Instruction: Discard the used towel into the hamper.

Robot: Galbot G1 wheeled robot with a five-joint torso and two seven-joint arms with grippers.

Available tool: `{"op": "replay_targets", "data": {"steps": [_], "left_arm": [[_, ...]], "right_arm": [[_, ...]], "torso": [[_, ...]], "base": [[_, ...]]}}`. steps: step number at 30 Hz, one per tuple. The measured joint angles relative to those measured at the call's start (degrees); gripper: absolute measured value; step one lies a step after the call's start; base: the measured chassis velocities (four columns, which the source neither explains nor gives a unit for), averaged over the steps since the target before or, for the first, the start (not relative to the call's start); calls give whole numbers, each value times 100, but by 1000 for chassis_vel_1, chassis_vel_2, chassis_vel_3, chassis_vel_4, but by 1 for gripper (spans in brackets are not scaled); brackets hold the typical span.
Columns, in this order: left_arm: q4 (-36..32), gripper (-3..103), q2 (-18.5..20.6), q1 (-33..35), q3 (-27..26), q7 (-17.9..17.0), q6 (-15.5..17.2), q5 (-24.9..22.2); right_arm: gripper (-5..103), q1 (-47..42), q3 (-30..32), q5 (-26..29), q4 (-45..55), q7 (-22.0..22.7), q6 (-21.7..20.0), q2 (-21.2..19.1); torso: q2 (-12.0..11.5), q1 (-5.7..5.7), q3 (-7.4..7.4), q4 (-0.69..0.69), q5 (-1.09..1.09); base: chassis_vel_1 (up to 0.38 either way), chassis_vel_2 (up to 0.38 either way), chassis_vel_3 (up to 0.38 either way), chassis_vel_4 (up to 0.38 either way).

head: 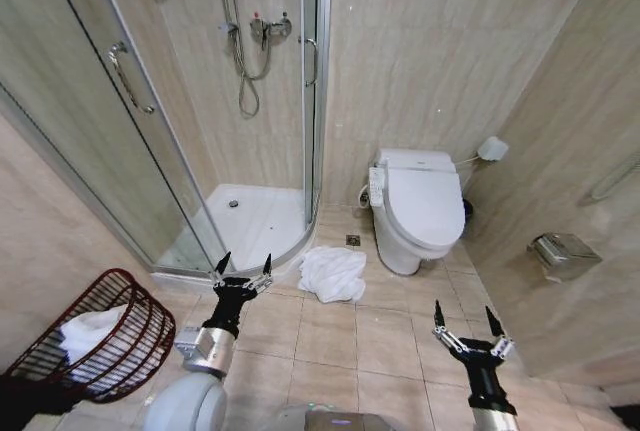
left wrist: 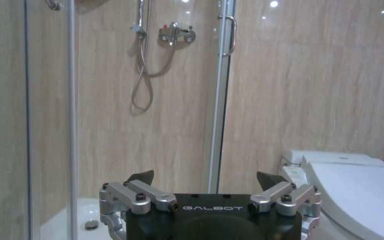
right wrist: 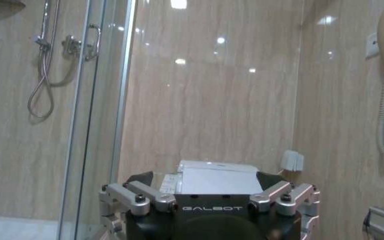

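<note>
Lying crumpled beside toilet point(head: 420, 206), towel point(head: 333, 273), hamper point(head: 100, 336) left, both tools spread empty.

Both arms held low, out front. Left end effector point(head: 244, 267) fingers spread wide, empty; right end effector point(head: 467, 321) likewise, fingers splayed, nothing held.
</note>
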Motion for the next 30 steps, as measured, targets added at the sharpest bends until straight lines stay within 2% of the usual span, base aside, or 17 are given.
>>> {"op": "replay_targets", "data": {"steps": [30], "left_arm": [[0, 100, 0, 0, 0, 0, 0, 0]], "right_arm": [[100, 0, 0, 0, 0, 0, 0, 0]], "torso": [[-722, -298, -424, 0, 0]], "base": [[0, 0, 0, 0]]}}
